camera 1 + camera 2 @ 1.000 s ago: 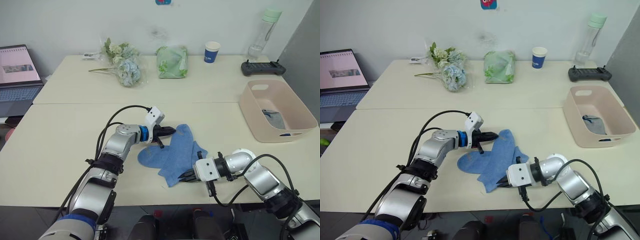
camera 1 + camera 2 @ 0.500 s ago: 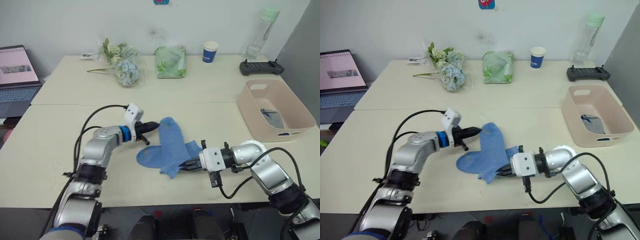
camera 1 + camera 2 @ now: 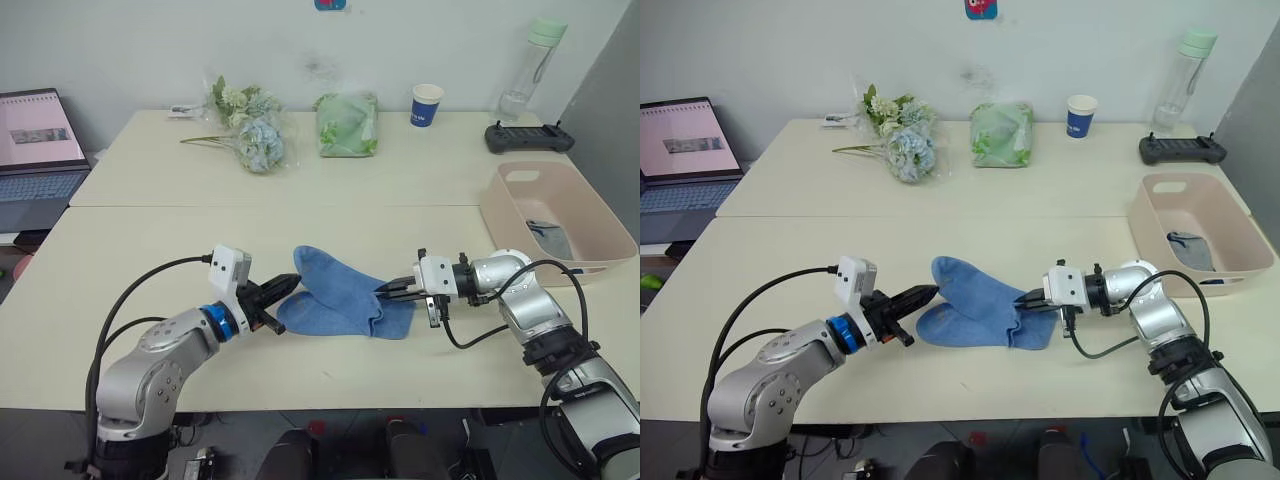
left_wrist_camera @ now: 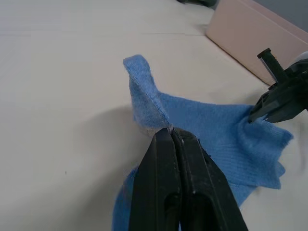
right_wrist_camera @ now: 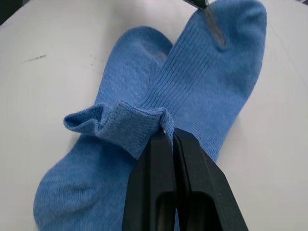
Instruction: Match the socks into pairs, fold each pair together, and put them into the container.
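Two light blue socks (image 3: 340, 302) lie overlapped on the near table, stretched left to right. My left gripper (image 3: 290, 283) is shut on the raised left end of the upper sock (image 4: 216, 130), pinching a fold at its fingertips (image 4: 163, 137). My right gripper (image 3: 383, 291) is shut on the bunched cuff (image 5: 120, 126) at the right end. The pale pink container (image 3: 497, 215) stands at the right with a grey sock (image 3: 548, 238) inside; a dark bit shows by its near wall.
On the far table lie a bunch of flowers (image 3: 250, 132), a green bag (image 3: 346, 123), a blue paper cup (image 3: 425, 104), a clear bottle (image 3: 522, 72) and a black controller (image 3: 527, 137). A laptop (image 3: 38, 150) sits at the far left.
The socks have turned from a diagonal lie to a flatter left-to-right spread. My left gripper drew back to the near left with its end; my right gripper carried the cuff right and away.
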You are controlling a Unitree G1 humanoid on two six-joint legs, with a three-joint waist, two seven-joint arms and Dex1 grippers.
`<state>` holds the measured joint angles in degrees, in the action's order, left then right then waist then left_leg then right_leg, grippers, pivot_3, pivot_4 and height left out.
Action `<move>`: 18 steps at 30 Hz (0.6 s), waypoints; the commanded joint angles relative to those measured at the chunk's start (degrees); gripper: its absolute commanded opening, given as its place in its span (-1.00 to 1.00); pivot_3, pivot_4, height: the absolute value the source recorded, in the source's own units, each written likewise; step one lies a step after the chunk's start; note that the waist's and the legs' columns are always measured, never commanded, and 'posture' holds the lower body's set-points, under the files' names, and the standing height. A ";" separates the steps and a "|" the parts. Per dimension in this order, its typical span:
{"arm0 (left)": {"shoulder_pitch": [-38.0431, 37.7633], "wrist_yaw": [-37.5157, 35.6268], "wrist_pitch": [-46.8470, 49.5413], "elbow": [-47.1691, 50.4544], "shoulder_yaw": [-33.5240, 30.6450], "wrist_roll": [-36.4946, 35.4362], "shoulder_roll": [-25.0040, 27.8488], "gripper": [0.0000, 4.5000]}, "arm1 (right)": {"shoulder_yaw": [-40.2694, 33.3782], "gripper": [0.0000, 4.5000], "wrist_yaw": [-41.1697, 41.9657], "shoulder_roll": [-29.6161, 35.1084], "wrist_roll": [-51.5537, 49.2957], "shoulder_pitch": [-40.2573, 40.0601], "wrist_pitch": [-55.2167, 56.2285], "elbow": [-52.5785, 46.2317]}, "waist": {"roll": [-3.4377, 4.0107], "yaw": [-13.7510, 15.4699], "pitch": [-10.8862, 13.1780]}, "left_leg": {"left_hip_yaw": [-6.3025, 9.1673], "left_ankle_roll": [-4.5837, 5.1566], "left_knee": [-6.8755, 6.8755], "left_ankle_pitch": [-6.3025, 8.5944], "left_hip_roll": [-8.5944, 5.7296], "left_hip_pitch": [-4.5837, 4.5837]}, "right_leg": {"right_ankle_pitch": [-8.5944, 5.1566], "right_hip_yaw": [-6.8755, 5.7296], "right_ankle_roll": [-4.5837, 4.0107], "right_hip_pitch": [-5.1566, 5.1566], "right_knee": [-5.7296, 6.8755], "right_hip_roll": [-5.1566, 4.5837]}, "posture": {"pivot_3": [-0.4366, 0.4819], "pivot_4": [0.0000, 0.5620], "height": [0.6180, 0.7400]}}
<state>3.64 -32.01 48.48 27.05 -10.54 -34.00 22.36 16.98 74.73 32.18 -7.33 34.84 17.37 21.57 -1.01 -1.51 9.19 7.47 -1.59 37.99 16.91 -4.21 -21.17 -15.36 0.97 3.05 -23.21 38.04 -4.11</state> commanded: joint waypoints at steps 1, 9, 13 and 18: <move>-2.30 1.79 -1.99 2.85 0.18 0.76 0.40 -1.00 | -2.51 -0.54 -0.71 1.33 0.26 1.74 1.74 -0.57 | 0.00 0.01 0.00 | 0.01 0.00 0.00 0.00 0.01 0.00 | 0.00 -0.01 0.00 0.00 -0.01 0.00 | -0.05 -0.47 1.00; -6.81 -3.68 -8.18 0.83 -4.55 1.99 9.20 -0.17 | -8.12 0.58 -5.49 10.08 0.57 -4.33 -2.66 -10.57 | 0.00 0.57 0.00 | -0.01 0.00 -0.06 0.00 0.03 -0.01 | -0.01 0.00 -0.01 0.00 -0.05 0.00 | -0.05 -0.47 1.00; -7.06 -12.84 -21.71 -5.63 -3.26 9.10 17.79 0.24 | -7.51 0.58 -7.30 10.80 0.88 -10.77 -6.55 -22.91 | 0.06 0.44 0.00 | -0.06 -0.01 -0.11 0.00 0.11 0.00 | -0.01 0.01 -0.03 -0.01 -0.03 0.02 | -0.05 -0.47 1.00; 0.41 -19.61 -50.23 -23.07 5.53 24.47 23.19 0.24 | -4.77 0.58 -11.69 7.73 4.23 -15.40 -9.17 -28.87 | 0.11 1.13 0.00 | -0.12 0.00 -0.10 0.01 0.06 0.05 | 0.00 0.01 -0.06 0.06 -0.10 0.01 | -0.05 -0.47 1.00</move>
<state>2.50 -50.22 6.37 6.91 -6.78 -13.37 44.92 12.21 64.69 40.31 -3.34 19.64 9.28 -4.75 -0.90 -0.38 9.19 7.35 -1.59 37.89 16.92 -4.19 -21.11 -15.35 0.99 2.99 -23.15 37.95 -4.11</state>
